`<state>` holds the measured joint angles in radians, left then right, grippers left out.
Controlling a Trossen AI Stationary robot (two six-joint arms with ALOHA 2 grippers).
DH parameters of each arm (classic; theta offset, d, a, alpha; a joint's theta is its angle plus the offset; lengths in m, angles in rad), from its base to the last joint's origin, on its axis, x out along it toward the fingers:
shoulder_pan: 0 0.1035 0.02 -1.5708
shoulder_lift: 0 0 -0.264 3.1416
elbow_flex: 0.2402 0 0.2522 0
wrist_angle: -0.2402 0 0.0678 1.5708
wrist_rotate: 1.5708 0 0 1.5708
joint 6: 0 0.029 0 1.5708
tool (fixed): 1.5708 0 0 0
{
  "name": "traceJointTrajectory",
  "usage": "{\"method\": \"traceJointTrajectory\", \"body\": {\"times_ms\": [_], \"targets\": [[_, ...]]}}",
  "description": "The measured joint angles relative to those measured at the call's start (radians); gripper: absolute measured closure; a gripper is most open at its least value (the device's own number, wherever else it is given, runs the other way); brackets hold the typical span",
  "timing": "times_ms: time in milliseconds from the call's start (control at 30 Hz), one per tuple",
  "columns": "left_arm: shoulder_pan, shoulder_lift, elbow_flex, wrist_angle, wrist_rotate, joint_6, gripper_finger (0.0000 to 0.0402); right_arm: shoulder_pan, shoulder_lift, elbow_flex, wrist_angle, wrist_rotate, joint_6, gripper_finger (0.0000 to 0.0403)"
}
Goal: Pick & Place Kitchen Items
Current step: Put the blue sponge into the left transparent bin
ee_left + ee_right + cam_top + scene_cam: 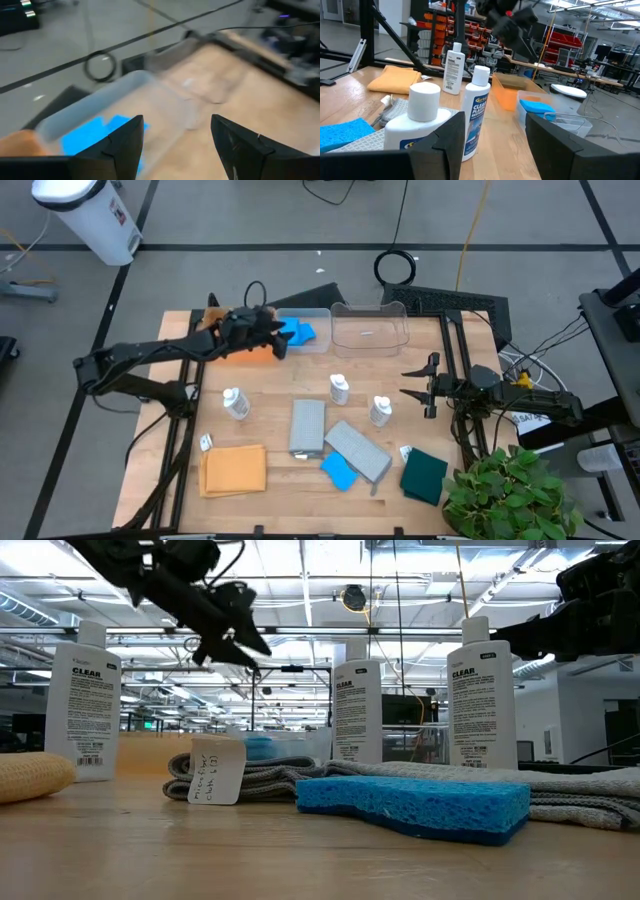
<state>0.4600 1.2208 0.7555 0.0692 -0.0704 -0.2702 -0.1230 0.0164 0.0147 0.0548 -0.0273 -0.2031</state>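
Note:
My left gripper [280, 338] [175, 145] hangs open and tilted down above the left clear bin [318, 313], with nothing between its fingers. Blue sponges [297, 332] [95, 135] lie in that bin. On the table stand three white bottles [235, 402] [340, 388] [380, 410]. Near them lie two grey cloths [307, 425] [357, 450], with a blue sponge [338, 471] [415, 805] at the edge of the right one. An orange cloth [233, 470] and a dark green cloth [424, 475] lie flat near the front edge. My right gripper [405, 383] [495, 145] waits open at the table's right side.
An orange tray [245, 352] sits beside the left bin, under my left arm. A second clear bin [370, 328] stands at the far edge, to the right of the first. A potted plant [505, 495] overhangs the near right corner. Small paper tags [217, 770] lie by the cloths.

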Motion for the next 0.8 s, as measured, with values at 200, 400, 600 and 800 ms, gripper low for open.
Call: {"method": "traceJointTrajectory", "body": {"times_ms": [200, 400, 600, 800], "targets": [[-0.085, -0.062, 0.000, 0.013, 0.117, 0.042, 0.0165, 0.000, 0.000, 0.000, 0.000, 0.000, 0.000, 0.0222], [-0.160, -0.093, 0.000, 0.053, 0.280, 0.127, 0.0165, 0.000, 0.000, 0.000, 0.000, 0.000, 0.000, 0.0222], [-0.228, -0.093, 0.000, 0.098, 0.338, 0.167, 0.0165, 0.000, 0.000, 0.000, 0.000, 0.000, 0.000, 0.0222], [-0.262, -0.086, 0.001, 0.113, 0.299, 0.167, 0.0165, 0.000, 0.000, 0.000, 0.000, 0.000, 0.000, 0.0222]]}}
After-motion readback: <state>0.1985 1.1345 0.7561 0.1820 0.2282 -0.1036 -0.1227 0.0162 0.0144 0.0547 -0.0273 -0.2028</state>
